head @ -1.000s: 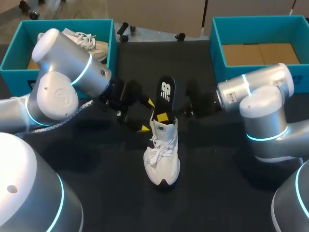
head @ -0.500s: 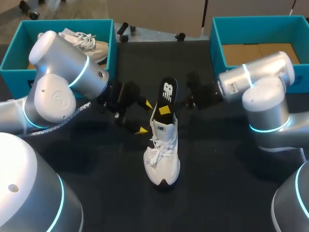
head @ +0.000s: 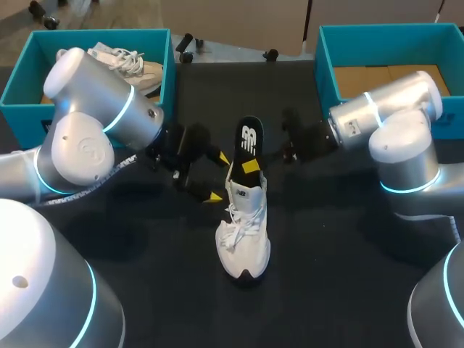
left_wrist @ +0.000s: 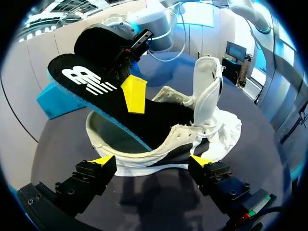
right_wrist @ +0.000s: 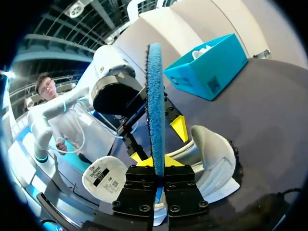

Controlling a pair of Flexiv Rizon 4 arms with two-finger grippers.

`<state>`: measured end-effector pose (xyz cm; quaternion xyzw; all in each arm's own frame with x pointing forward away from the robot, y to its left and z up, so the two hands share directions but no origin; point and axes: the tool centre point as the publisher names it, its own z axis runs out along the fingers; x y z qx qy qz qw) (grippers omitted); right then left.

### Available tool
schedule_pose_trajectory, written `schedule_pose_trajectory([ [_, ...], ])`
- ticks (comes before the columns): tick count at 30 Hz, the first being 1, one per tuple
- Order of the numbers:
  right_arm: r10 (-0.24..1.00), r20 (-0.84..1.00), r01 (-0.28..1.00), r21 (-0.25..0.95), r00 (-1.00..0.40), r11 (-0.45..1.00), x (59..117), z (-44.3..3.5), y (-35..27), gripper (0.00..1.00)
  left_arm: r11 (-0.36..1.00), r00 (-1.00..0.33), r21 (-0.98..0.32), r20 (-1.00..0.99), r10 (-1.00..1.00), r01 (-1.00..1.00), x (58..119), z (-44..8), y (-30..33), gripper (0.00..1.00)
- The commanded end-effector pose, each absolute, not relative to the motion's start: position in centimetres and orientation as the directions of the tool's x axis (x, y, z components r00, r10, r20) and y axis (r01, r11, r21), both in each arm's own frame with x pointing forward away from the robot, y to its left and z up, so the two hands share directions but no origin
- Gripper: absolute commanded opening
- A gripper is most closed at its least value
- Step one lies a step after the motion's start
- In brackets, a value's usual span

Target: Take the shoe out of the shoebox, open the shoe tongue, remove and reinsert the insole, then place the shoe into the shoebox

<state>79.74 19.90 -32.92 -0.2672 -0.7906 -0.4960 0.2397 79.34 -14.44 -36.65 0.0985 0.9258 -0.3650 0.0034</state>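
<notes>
A white shoe (head: 245, 232) stands on the black table, toe toward me. Its black insole (head: 249, 138) with a blue underside sticks up out of the heel opening. My right gripper (head: 250, 166) comes in from the right and is shut on the insole (right_wrist: 155, 106), whose blue edge runs up between its fingers (right_wrist: 155, 166). My left gripper (head: 220, 176) stands open just left of the heel. In the left wrist view the shoe lies beyond its spread fingertips (left_wrist: 153, 162), its side reaching across past both. The tongue (left_wrist: 209, 91) stands upright.
A teal shoebox (head: 101, 34) at the back left holds another shoe (head: 134, 61). A second teal shoebox (head: 322, 65) at the back right shows only its cardboard bottom. Both arms hang low over the table on either side of the shoe.
My right gripper has shut on the insole and its arm shifted slightly back. My left gripper kept about the same place, staying open.
</notes>
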Motion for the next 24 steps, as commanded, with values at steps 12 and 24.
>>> schedule_pose_trajectory([
  [12, 0.157, 0.736, 0.719, 0.554, -0.659, 0.418, 77.7, -34.9, 21.0, 0.00, 0.726, -0.980, -0.661, -0.081, 0.182, 0.189, 79.8, -36.1, -13.9, 1.00],
  [24, 0.191, 0.735, 0.730, 0.535, -0.650, 0.427, 77.2, -34.7, 20.7, 0.15, 0.725, -0.978, -0.659, -0.087, 0.192, 0.201, 80.6, -36.0, -14.1, 1.00],
])
